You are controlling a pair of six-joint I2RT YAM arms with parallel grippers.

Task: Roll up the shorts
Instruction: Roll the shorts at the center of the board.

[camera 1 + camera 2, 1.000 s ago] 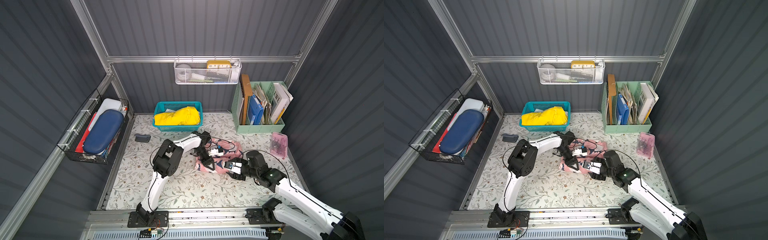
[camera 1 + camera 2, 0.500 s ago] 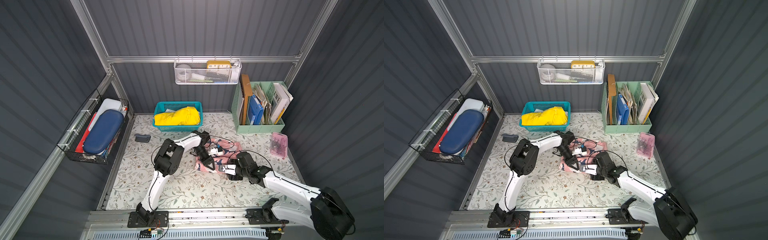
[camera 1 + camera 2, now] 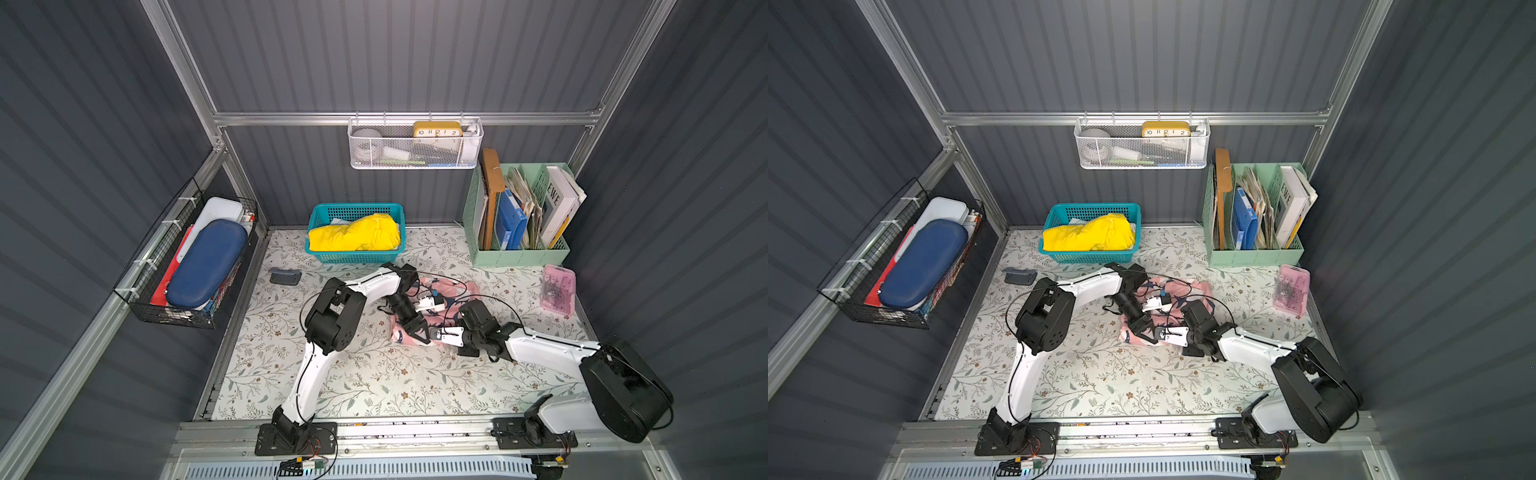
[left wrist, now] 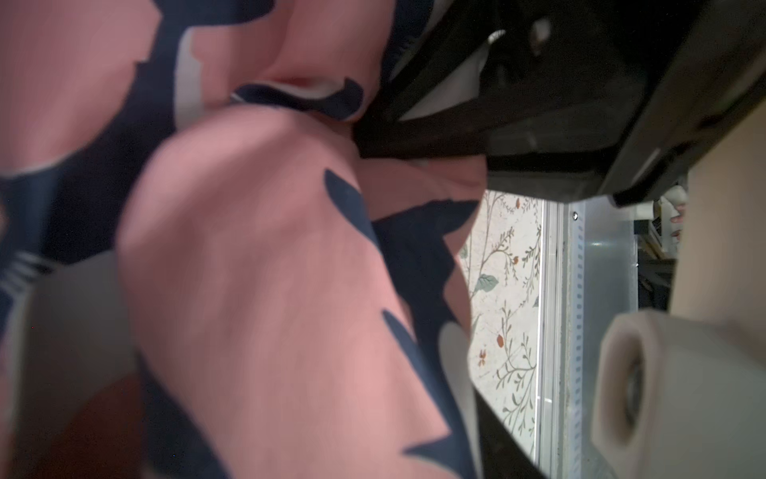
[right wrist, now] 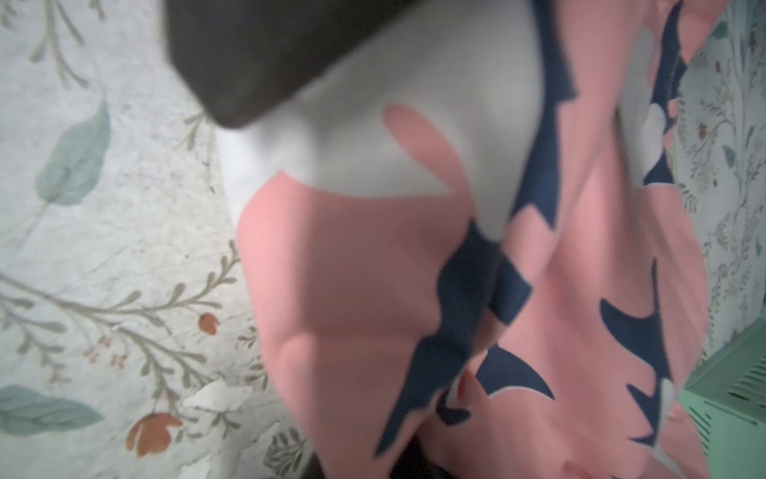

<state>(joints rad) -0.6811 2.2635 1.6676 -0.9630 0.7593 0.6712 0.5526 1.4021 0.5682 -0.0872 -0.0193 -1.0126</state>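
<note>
Since a second ago the left tool (image 3: 417, 336) has gone from a narrow pinch to spread fingers and the right tool (image 3: 435, 332) from wide to fully closed, so the grip looks to be handed over. The right arm has also folded in low and reached left. Both tools sit just beside each other at the near edge of the shorts (image 3: 451, 287), which lie bunched mid-desk, a bit right, near of the teal basket (image 3: 355, 253). It's gathered, not a tidy roll yet. In the right wrist view the fabric (image 5: 352, 269) runs up to the dark finger, so it's likely pinched there. In the left wrist view the cloth (image 4: 269, 290) bulges between open fingers, unclamped. The roll is probably partway done, with the left free to regrip; the loose fold may spring back on the desk (image 3: 374, 382).
</note>
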